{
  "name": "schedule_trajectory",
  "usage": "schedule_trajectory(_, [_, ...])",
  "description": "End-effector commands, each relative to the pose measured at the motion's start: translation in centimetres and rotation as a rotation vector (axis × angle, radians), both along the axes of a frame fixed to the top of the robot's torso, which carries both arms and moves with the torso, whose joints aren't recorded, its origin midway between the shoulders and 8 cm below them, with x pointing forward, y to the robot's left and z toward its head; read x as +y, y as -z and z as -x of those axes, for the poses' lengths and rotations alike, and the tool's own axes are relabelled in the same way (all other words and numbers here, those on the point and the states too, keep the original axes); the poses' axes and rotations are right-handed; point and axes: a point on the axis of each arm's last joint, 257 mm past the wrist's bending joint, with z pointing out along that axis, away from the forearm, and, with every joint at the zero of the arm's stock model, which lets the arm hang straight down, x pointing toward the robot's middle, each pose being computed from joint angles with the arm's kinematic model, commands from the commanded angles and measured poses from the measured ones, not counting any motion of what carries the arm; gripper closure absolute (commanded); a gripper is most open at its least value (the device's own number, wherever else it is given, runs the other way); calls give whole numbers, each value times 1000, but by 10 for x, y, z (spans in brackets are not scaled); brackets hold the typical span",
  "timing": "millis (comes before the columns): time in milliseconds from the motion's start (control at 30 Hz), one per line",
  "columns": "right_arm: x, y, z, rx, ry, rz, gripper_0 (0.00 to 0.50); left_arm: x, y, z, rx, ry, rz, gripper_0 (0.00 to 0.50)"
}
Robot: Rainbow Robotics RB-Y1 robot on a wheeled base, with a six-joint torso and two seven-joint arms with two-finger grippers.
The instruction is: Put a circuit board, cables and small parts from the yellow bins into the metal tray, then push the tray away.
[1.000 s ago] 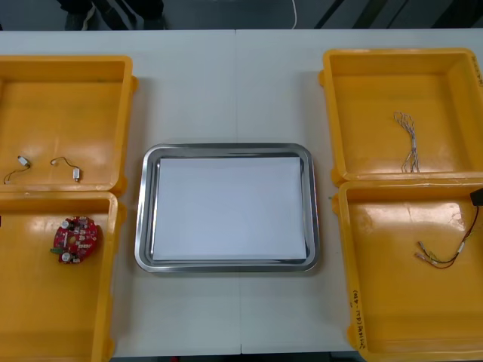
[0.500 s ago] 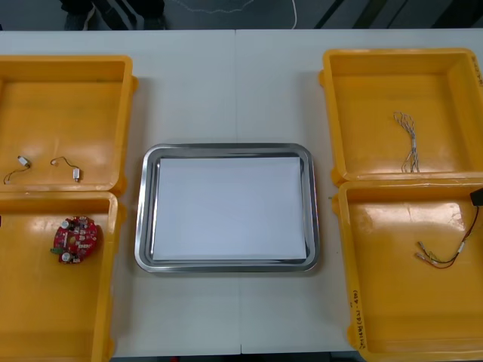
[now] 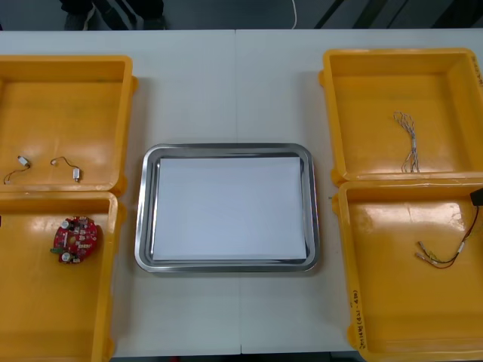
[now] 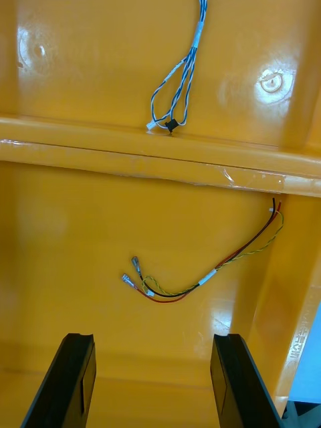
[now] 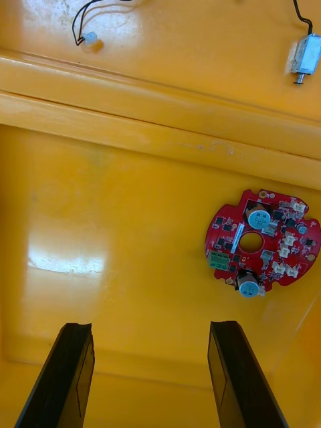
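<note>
A round red circuit board (image 3: 75, 239) lies in the near left yellow bin (image 3: 106, 302); in the left wrist view the circuit board (image 5: 263, 244) sits beyond my open left gripper (image 5: 152, 378), off toward one finger. Small metal parts (image 3: 75, 173) with black cables rest in the far left bin. The red and yellow cable (image 3: 444, 253) lies in the near right bin, and that cable (image 4: 200, 271) is ahead of my open right gripper (image 4: 155, 384). A twisted blue and white cable (image 3: 407, 137) lies in the far right bin. The metal tray (image 3: 149, 162) holds only its white liner.
A bin wall (image 4: 160, 150) separates the two right bins, and another wall (image 5: 160, 117) separates the left pair. White table surface (image 3: 226, 83) stretches beyond the tray. A dark object (image 3: 477, 197) sits at the right edge over the near right bin.
</note>
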Motion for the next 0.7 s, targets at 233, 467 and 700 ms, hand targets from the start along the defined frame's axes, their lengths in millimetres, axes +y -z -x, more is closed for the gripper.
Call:
schedule_trajectory(233, [-11, -12, 2, -28, 44, 18, 0, 13, -9, 6, 10, 97, -90, 0])
schedule_trajectory(467, [-11, -12, 2, -28, 44, 18, 0, 13, -9, 6, 10, 97, -90, 0])
schedule_trajectory(700, [-11, -12, 2, -28, 44, 18, 0, 13, -9, 6, 10, 97, -90, 0])
